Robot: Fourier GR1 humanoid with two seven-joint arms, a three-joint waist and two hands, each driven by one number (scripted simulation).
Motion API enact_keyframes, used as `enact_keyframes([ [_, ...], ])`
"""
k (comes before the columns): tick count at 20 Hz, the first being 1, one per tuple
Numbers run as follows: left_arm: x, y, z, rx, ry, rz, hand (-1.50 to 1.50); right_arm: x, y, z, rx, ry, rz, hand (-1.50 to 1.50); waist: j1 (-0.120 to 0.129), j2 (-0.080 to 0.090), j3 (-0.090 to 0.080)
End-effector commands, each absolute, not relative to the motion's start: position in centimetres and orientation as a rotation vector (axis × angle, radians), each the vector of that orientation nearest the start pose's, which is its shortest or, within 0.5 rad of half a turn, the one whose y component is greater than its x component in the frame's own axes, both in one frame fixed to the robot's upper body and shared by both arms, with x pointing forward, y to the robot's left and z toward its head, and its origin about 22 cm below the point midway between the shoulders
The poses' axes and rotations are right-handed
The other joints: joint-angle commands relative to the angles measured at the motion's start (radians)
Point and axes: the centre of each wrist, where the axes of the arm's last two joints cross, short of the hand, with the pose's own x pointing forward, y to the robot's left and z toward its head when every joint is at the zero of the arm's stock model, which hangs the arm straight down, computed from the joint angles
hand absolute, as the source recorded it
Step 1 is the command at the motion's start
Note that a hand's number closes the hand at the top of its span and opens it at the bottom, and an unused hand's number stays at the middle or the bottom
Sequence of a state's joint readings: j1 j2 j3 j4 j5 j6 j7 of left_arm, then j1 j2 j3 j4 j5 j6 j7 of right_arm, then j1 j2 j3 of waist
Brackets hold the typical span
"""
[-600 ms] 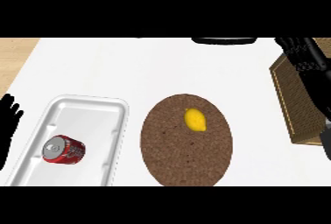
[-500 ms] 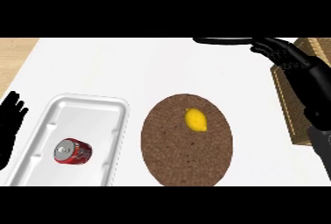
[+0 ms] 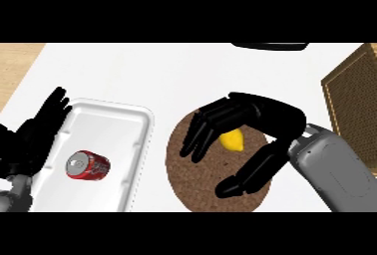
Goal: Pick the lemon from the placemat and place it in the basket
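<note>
My right hand [image 3: 269,119] hangs over the brown placemat [image 3: 199,184] with its fingers [image 3: 202,132] spread open and holding nothing. The lemon [image 3: 233,141] lies on the mat between fingers and thumb (touching or not, I cannot tell). The basket [image 3: 353,94] sits behind my palm, well away from the fingertips. My left hand [image 3: 40,129] rests open beside the tray [image 3: 110,119].

We note a rough, matt, cork-like face on the speckled brown placemat [image 3: 210,187] at lower centre. The lemon [image 3: 233,141] looks smooth and matt. The white tray [image 3: 103,129] at left reads as glossy moulded plastic, and the red can [image 3: 88,165] shows a metallic sheen. The basket [image 3: 355,94] at the right edge is coarse woven fibre. The white counter [image 3: 169,74] is smooth.
</note>
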State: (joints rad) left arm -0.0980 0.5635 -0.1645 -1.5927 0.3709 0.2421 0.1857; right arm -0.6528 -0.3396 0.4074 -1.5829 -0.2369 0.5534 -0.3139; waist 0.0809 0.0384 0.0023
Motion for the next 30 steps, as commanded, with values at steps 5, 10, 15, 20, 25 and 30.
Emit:
enact_keyframes([
  [5, 29.0, 28.7, 5.1, 0.171, -1.378, -0.078, 0.0, 29.2, -6.4, 12.5, 0.994, -2.05, 1.394, -1.5, -0.081, -0.037, -0.002],
  [10, 27.7, 31.5, 2.5, 0.209, -1.368, -0.058, 0.0, 30.0, -7.3, 19.2, 0.72, -1.89, 1.638, -1.5, -0.089, -0.043, -0.005],
  [15, 28.3, 31.6, 3.6, 0.206, -1.369, -0.06, 0.0, 30.6, -7.8, 25.6, 0.058, -1.952, 1.871, -1.5, -0.087, -0.051, -0.005],
  [20, 28.8, 32.2, 4.4, 0.166, -1.379, -0.087, 0.0, 33.3, -7.6, 31.2, -0.155, -1.831, 1.86, -1.5, -0.065, -0.039, -0.005],
  [25, 28.5, 31.5, 3.8, 0.192, -1.381, -0.083, 0.0, 34.8, -8.3, 33.3, -0.102, -1.516, 2.082, -1.5, -0.066, -0.04, -0.004],
  [30, 28.9, 31.5, 3.3, 0.169, -1.383, -0.063, 0.0, 36.5, -12.2, 34.4, 0.009, -1.454, 2.102, -1.5, -0.074, -0.038, -0.003],
])
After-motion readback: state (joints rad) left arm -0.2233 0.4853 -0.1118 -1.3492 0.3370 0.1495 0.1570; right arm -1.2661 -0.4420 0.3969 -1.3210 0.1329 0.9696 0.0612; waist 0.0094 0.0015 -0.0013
